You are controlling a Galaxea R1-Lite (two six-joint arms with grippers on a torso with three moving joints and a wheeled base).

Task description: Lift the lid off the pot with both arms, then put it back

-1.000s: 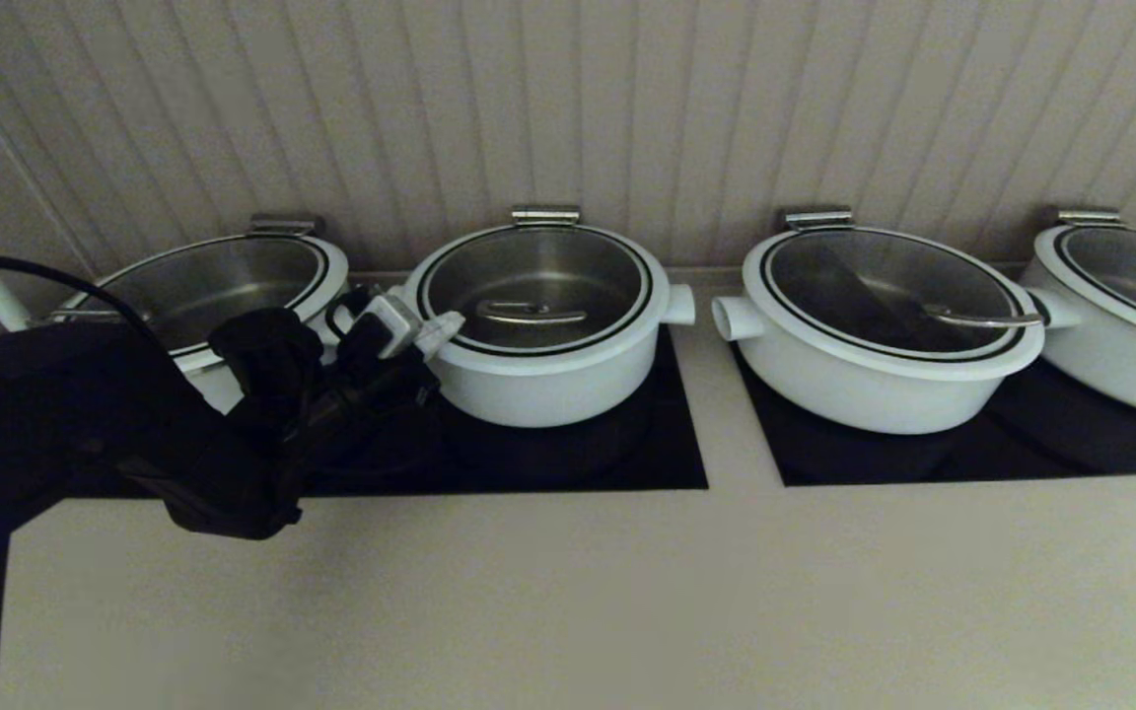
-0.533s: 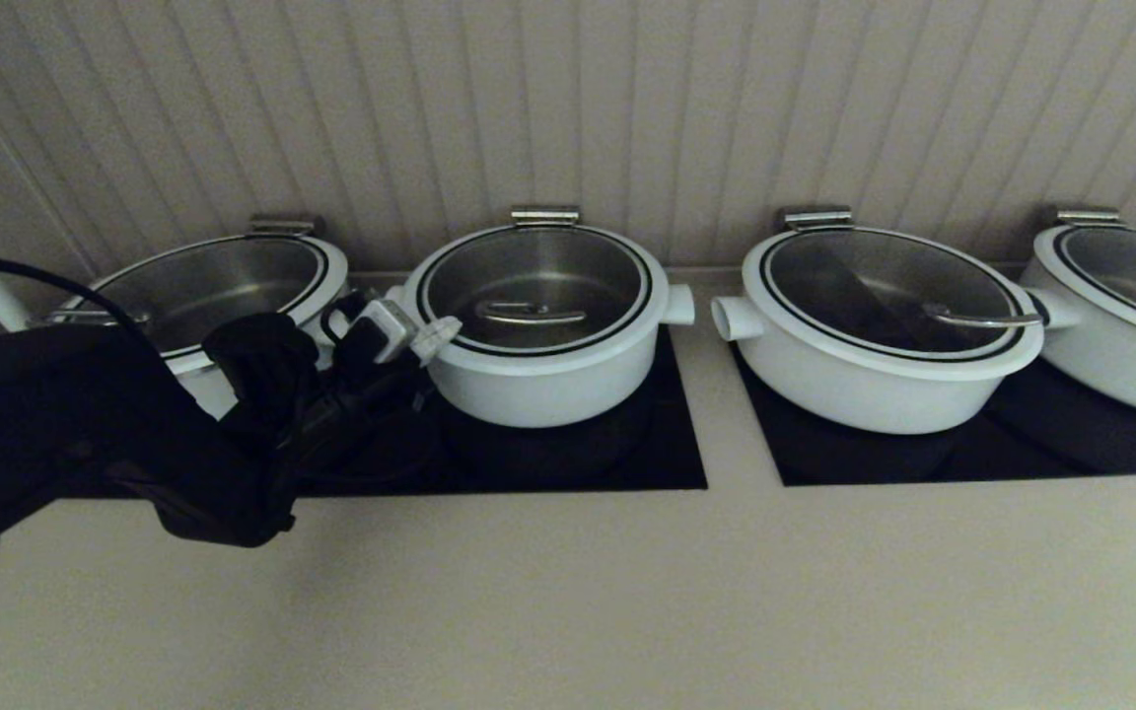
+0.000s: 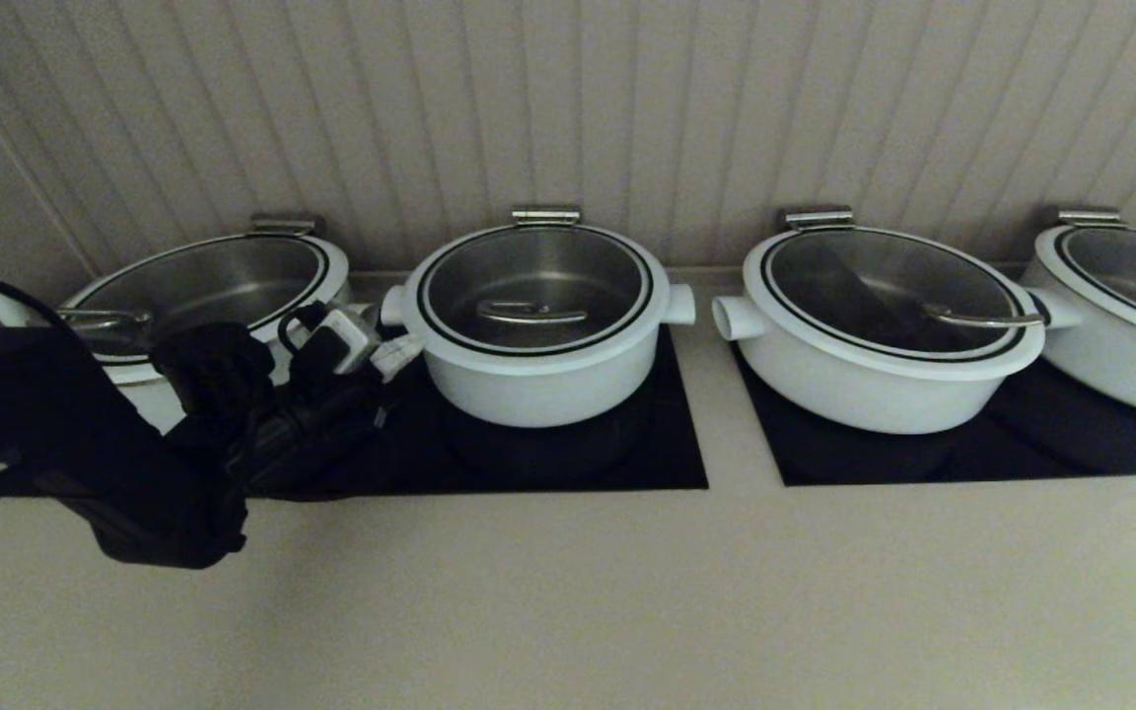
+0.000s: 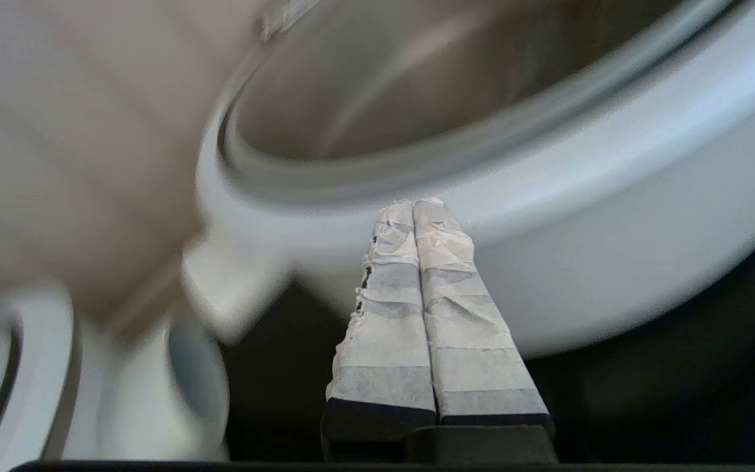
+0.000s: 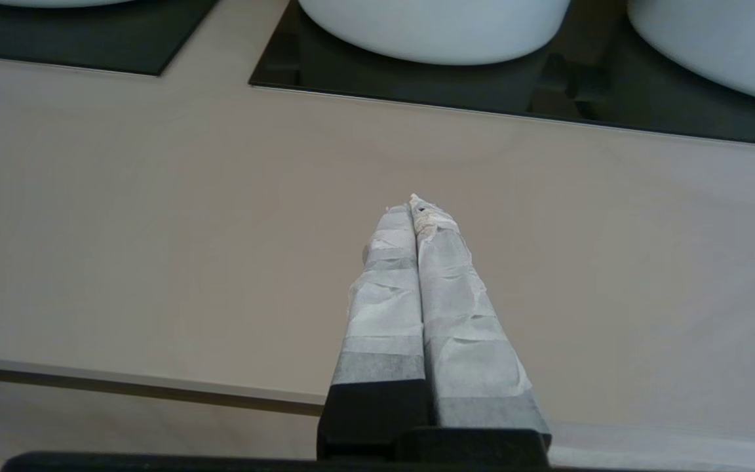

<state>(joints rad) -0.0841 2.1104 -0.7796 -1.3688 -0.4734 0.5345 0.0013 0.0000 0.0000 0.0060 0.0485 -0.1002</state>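
Left pincer (image 3: pixel 408 345), closed and empty, sits just beside the pot (image 3: pixel 538 380), its lid (image 3: pixel 533 286) on.

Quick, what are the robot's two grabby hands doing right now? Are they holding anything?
Left gripper: shut, holding nothing, beside the pot.
Right gripper: shut, holding nothing, over the bare counter.

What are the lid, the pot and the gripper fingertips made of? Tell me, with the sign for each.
The lid: apparently clear glass, since the steel inside shows through; glossy white rim, thin black ring, polished metal handle.
The pot: smooth glossy white outside, perhaps enamel or coated metal; brushed steel inside.
Left gripper and right gripper fingertips: wrapped in wrinkled white tape, in overlapping bands.
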